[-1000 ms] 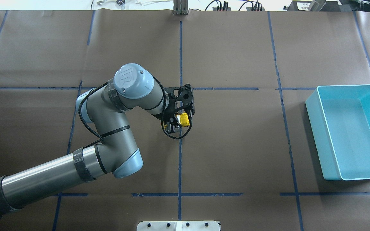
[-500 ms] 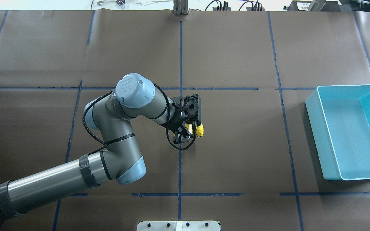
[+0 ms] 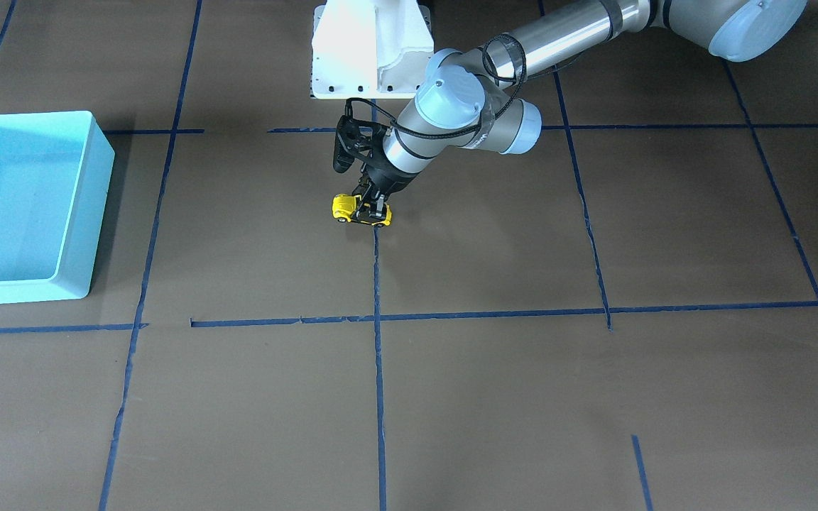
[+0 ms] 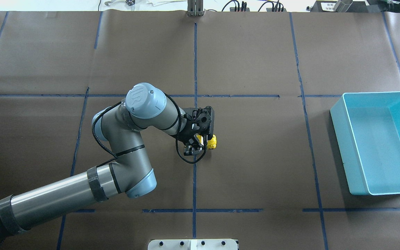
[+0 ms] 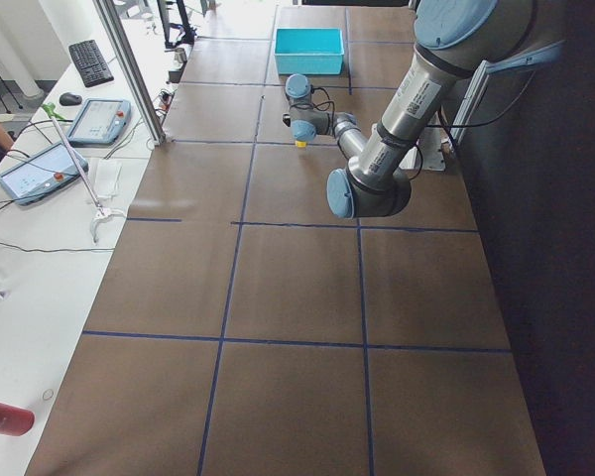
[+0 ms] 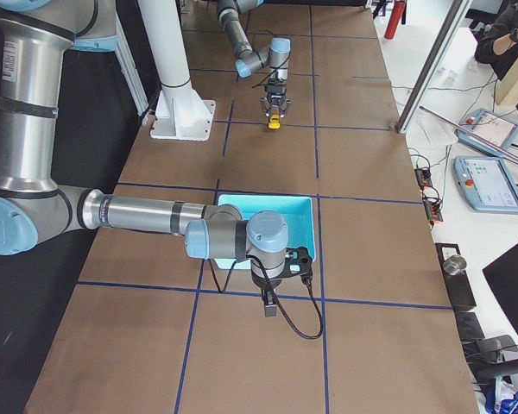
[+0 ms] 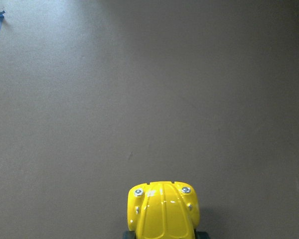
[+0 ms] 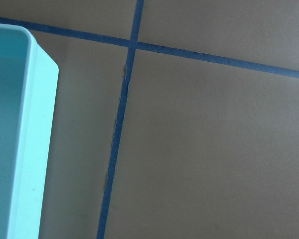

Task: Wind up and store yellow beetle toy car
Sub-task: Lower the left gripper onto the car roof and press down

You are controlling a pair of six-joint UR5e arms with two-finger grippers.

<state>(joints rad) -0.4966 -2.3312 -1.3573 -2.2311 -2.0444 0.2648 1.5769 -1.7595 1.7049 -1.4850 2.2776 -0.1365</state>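
The yellow beetle toy car (image 4: 212,141) is held a little above the brown table, just right of the centre tape line. It also shows in the front view (image 3: 352,209), in the left wrist view (image 7: 163,211) with its nose pointing away, and small in the side views (image 6: 276,123) (image 5: 300,145). My left gripper (image 4: 202,140) (image 3: 374,206) is shut on the car's rear half from above. My right gripper (image 6: 270,307) shows only in the right side view, low over the table beside the turquoise bin (image 4: 339,114); I cannot tell whether it is open or shut.
The turquoise bin holds nothing and stands at the table's right end (image 3: 96,156) (image 6: 315,226) (image 8: 37,149) (image 5: 310,50). Blue tape lines (image 4: 195,173) cross the brown table cover. The white robot base plate (image 3: 370,53) is at the near edge.
My left gripper carried the car to the right and slightly nearer, across the centre tape line, then came back a little to the left. It stays shut on the car.
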